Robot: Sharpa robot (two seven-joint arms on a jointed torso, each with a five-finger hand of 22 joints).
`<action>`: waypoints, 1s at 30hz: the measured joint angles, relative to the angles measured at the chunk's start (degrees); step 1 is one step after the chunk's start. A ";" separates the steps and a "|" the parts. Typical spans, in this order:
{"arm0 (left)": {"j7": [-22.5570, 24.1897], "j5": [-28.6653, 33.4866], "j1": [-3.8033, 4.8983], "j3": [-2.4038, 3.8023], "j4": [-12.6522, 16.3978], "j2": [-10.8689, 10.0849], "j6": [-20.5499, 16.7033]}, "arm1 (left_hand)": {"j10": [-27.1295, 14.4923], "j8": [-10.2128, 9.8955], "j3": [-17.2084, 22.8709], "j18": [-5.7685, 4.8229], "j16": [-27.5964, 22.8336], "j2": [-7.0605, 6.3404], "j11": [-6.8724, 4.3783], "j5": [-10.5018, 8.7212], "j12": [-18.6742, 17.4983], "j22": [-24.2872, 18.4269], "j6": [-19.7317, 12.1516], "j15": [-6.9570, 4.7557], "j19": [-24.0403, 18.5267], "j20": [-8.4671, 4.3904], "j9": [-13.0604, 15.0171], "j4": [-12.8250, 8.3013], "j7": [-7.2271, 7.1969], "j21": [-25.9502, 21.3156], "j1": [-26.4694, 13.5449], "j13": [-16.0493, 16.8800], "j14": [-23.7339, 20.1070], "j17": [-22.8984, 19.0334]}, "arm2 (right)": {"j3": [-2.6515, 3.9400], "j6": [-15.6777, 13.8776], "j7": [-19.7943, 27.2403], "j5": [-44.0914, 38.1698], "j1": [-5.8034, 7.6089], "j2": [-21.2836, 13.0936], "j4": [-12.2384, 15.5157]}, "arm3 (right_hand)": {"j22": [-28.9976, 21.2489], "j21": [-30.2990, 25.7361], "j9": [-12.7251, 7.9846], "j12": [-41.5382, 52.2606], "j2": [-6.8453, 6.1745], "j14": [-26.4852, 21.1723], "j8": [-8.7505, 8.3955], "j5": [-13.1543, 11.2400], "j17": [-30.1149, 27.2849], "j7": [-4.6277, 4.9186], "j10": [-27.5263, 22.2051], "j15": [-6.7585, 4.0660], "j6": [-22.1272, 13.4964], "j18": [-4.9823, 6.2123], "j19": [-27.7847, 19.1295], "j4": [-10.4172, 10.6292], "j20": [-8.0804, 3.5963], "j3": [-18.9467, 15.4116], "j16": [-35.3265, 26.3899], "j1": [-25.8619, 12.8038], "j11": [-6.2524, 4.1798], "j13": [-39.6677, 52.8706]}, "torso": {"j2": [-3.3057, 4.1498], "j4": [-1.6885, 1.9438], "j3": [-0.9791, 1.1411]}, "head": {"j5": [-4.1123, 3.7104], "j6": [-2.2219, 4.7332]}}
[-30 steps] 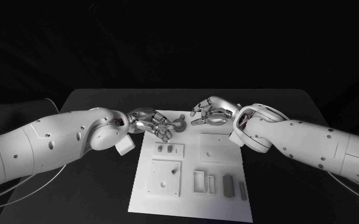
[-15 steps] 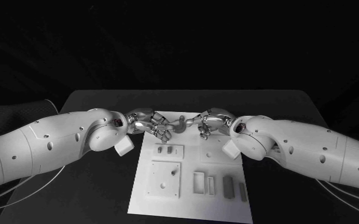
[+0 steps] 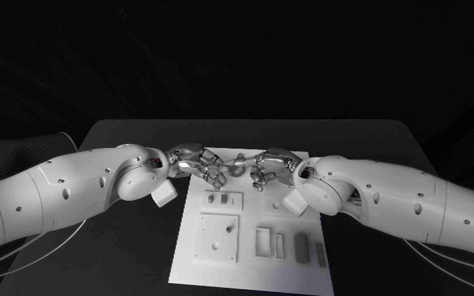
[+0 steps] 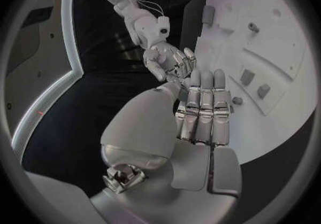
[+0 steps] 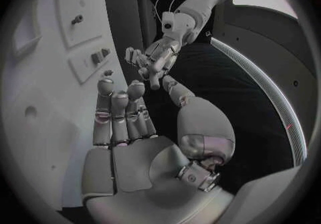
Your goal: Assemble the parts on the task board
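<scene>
head view: white flat rectangular task board (image 3: 296, 268) lies mid black tabletop (image 3: 129, 138), w/ small grey parts (image 3: 301, 246) standing in slots near its front edge and two small ones in a raised block (image 3: 222, 199) further back. left silver hand (image 3: 201, 166) and right silver hand (image 3: 262, 168) meet fingertip to fingertip over the board's far end, a small curved grey piece (image 3: 240, 162) between them. looks like the left hand pinches it, but can't tell for sure which hand carries it; right hand's fingers are curled in close beside it, grip unclear.

wrist views: left hand's (image 4: 200, 112) fingers lie straight together w/ nothing plainly in them; the right hand (image 5: 123, 117) shows likewise.

judgement: step in hand is prob a handover or re-grip of that piece above the board. next move needs one hand to take a firm pinch before the other lets go, then line the piece up w/ its seat on the board.
</scene>
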 measured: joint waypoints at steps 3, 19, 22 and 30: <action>0.00 0.01 0.00 0.00 0.00 0.00 0.00 | 0.00 0.00 0.84 -0.01 -0.34 0.04 0.00 0.00 0.00 0.14 0.00 0.00 0.00 0.00 0.23 -0.84 0.00 0.00 -1.13 0.07 0.00 0.16 | 0.00 -0.25 0.09 0.13 0.00 0.17 0.04 | 0.00 0.00 -0.03 0.00 0.00 -0.01 0.00 0.00 0.00 0.01 -0.06 0.01 -0.01 -0.01 0.00 0.07 0.00 -0.07 0.00 -0.18 -0.06 0.00 | 0.00 0.00 -0.02 | 0.08 0.01; -0.04 0.05 0.00 -0.02 -0.02 0.08 0.02 | 0.62 -0.01 13.28 -0.08 -1.73 0.79 0.20 0.08 -0.62 1.65 0.05 0.33 -0.10 0.10 1.84 -15.67 -0.04 0.00 -20.27 0.86 0.33 1.78 | 0.01 -2.51 1.13 -1.37 0.00 1.11 -0.63 | 0.00 -0.20 -0.35 0.38 -0.20 -0.15 -0.01 -0.22 0.00 0.06 -0.49 0.15 -1.03 -0.21 -0.24 -1.01 -0.21 0.16 0.00 -0.37 0.37 0.01 | 0.02 -0.03 0.04 | 0.26 0.05; -0.04 0.05 0.00 -0.01 -0.04 0.10 0.03 | 0.62 -0.02 15.13 -0.09 -1.73 1.11 0.20 0.08 -0.84 2.00 0.09 0.41 -0.10 0.10 2.04 -17.52 -0.08 0.00 -22.98 0.96 0.41 1.97 | 0.02 -3.10 1.59 -1.74 0.00 1.28 -0.63 | 0.00 -0.20 -0.35 0.44 0.79 -0.17 0.00 -0.22 0.00 0.07 -0.63 0.16 -1.04 -0.20 -0.24 -2.19 -0.21 0.28 0.00 0.62 0.51 0.01 | 0.02 -0.03 0.04 | 0.30 0.05; -0.05 0.06 0.00 0.00 -0.05 0.15 0.03 | 0.62 -0.18 16.75 -0.12 -1.99 1.62 0.20 0.07 -0.84 2.42 0.11 0.42 -0.10 0.10 2.30 -19.30 -0.10 0.00 -25.33 1.09 0.41 2.21 | 0.02 -4.04 2.81 -2.50 0.00 1.52 -0.60 | 0.00 -0.20 -0.22 0.87 3.49 -0.27 0.50 -0.22 0.01 0.17 -0.90 0.26 -1.21 0.08 -0.24 -5.98 -0.20 0.58 0.27 3.33 0.37 0.01 | 0.02 -0.04 0.04 | 0.34 0.08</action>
